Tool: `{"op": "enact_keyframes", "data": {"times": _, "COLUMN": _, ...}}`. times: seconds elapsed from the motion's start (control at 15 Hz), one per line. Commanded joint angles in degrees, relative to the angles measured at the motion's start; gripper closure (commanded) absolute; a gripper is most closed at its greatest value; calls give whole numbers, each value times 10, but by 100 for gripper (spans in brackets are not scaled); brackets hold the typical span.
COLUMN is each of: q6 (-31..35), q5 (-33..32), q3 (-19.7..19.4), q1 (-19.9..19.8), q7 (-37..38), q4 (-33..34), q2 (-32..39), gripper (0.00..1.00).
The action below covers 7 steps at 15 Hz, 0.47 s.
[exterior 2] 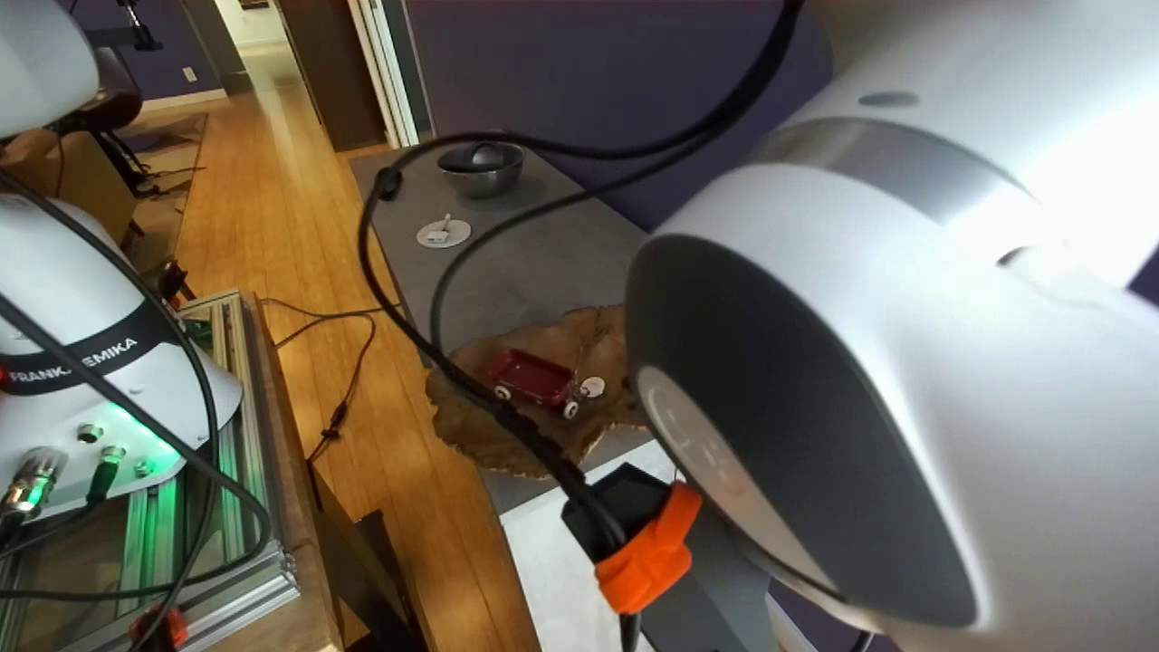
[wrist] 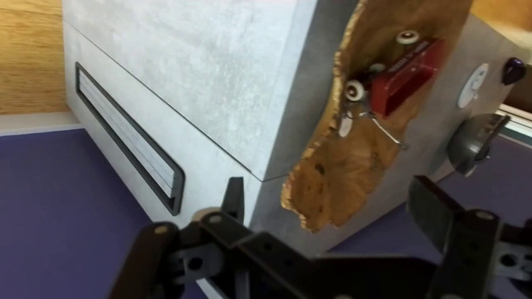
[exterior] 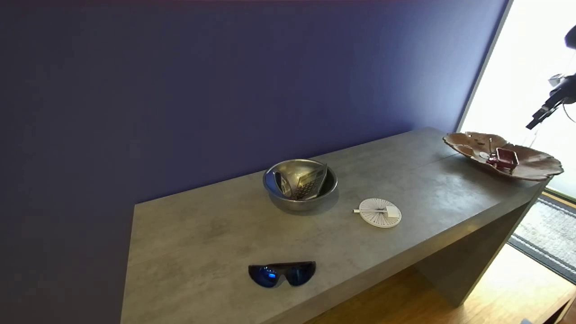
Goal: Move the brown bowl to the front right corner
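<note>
The brown bowl (exterior: 537, 164) is a wide, shallow, wavy-rimmed dish at one end of the long grey table (exterior: 216, 238). It also shows in an exterior view (exterior 2: 484, 439), partly behind the arm, and in the wrist view (wrist: 349, 178). A red toy wagon (exterior: 506, 157) with white wheels stands in it. My gripper (wrist: 330, 199) is open and empty; in the wrist view the bowl's end shows between its fingers, apart from them. In an exterior view the gripper (exterior: 532, 125) is above the bowl, beyond its far rim. Which table corner is the front right one is not marked.
A steel bowl (exterior: 299, 206) with a grater and other items stands near the purple wall. A flat white disc (exterior: 371, 218) and blue-lensed sunglasses (exterior: 282, 273) lie on the table. Black cables (exterior 2: 507, 421) hang from the arm across an exterior view.
</note>
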Motion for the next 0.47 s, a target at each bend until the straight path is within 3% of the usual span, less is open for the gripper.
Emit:
{"op": "enact_keyframes", "data": {"times": 0.0, "q6": -88, "q5": 1, "q3": -1, "q1": -31, "q7": -40, "q4": -94, "q2": -95, "gripper": 0}}
{"op": "enact_keyframes", "data": {"times": 0.2, "q6": -178, "q5": -36, "q3": -18, "q1": -29, "q7": -66, "q4": -150, "q2": -136, "gripper": 0}}
{"op": "enact_keyframes", "data": {"times": 0.33, "q6": -180, "q5": -61, "q3": -29, "q1": -16, "q7": -82, "q4": -193, "q2": -158, "gripper": 0}}
{"op": "enact_keyframes", "data": {"times": 0.4, "q6": -181, "q5": -37, "q3": -27, "q1": -18, "q7": -65, "q4": -137, "q2": -120, "gripper": 0}}
